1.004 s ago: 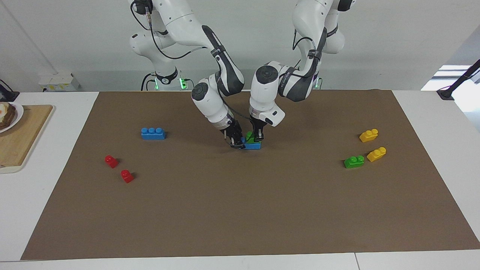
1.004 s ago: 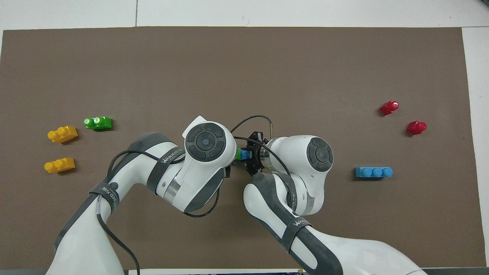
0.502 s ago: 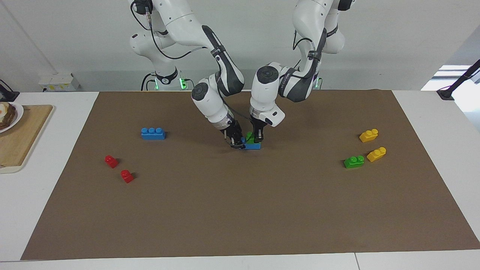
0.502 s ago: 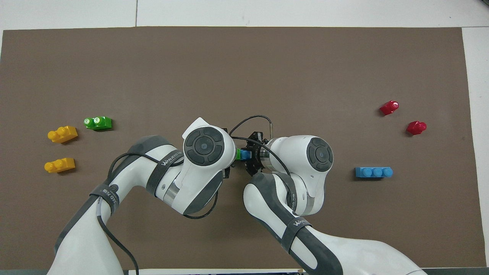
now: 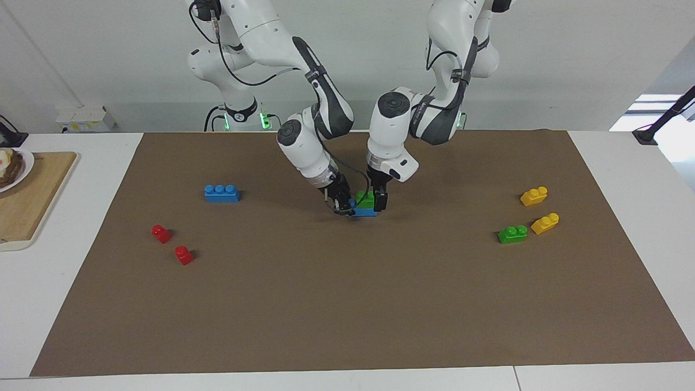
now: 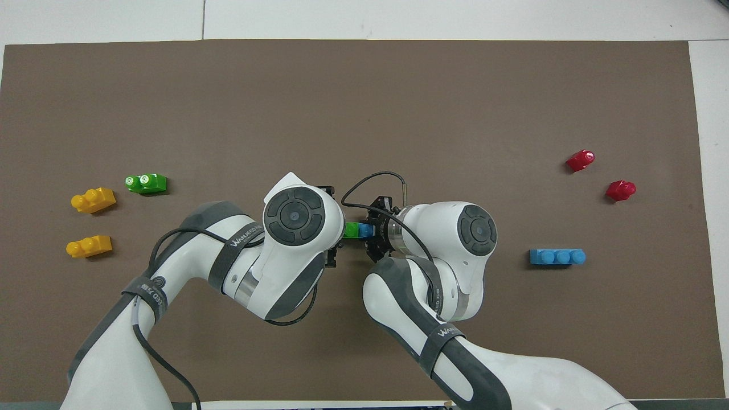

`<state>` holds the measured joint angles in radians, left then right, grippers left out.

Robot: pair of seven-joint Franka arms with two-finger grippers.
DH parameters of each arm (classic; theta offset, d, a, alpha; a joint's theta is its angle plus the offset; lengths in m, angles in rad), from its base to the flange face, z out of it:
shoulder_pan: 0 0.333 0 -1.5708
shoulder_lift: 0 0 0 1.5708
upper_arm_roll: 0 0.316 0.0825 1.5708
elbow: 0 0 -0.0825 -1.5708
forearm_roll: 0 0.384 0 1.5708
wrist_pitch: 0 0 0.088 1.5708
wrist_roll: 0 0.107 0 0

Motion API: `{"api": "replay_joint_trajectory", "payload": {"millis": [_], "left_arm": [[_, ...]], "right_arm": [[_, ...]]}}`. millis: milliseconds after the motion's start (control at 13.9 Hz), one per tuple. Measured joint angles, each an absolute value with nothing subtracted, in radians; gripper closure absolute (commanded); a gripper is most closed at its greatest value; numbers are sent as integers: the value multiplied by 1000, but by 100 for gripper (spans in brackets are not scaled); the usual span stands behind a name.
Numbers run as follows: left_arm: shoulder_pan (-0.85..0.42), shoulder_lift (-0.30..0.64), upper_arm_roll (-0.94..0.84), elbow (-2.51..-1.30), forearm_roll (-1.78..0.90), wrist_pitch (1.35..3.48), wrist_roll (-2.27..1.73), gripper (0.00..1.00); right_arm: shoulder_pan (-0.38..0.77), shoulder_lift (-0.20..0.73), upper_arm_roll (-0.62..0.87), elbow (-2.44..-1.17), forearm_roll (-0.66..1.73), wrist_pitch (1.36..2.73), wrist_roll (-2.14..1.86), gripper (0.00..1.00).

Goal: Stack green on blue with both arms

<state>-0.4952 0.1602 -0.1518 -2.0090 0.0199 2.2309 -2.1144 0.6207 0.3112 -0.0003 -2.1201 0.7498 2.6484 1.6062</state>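
A green brick [image 5: 365, 199] sits on a blue brick [image 5: 367, 212] that lies on the brown mat in the middle of the table. My right gripper [image 5: 343, 206] is shut on the end of this blue brick toward the right arm's end. My left gripper [image 5: 378, 199] is open, just off the green brick toward the left arm's end. In the overhead view a strip of green [image 6: 351, 229] and of blue [image 6: 364, 230] shows between the two wrists. The left gripper's tips are hidden under its wrist there.
A second blue brick [image 5: 221, 193] and two red bricks [image 5: 161, 233] [image 5: 184, 254] lie toward the right arm's end. A second green brick [image 5: 512, 234] and two yellow bricks [image 5: 534, 195] [image 5: 545, 223] lie toward the left arm's end. A wooden board [image 5: 21, 206] lies off the mat.
My left gripper has let go of the green brick and drawn up and toward the left arm's end, uncovering more of it. The right gripper and the blue brick have stayed put.
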Motion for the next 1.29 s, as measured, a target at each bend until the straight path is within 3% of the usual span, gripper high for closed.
{"api": "replay_joint_trajectory", "payload": {"millis": [430,789,1291], "left_arm": [[-365,25,-146,-1996,20,2062,-1743,0],[-203,-70,-139,-1995,17,1954,-1354,0],[-36,-100,-125,-1892,13,1741,-817,0]], "right_arm": [[605,312,-6,-2113,750,2640,1606,4],[524,283,-8,-2078,750,2522,1606,2],[367,173,-16,-2056,717,2335,1558,0]]}}
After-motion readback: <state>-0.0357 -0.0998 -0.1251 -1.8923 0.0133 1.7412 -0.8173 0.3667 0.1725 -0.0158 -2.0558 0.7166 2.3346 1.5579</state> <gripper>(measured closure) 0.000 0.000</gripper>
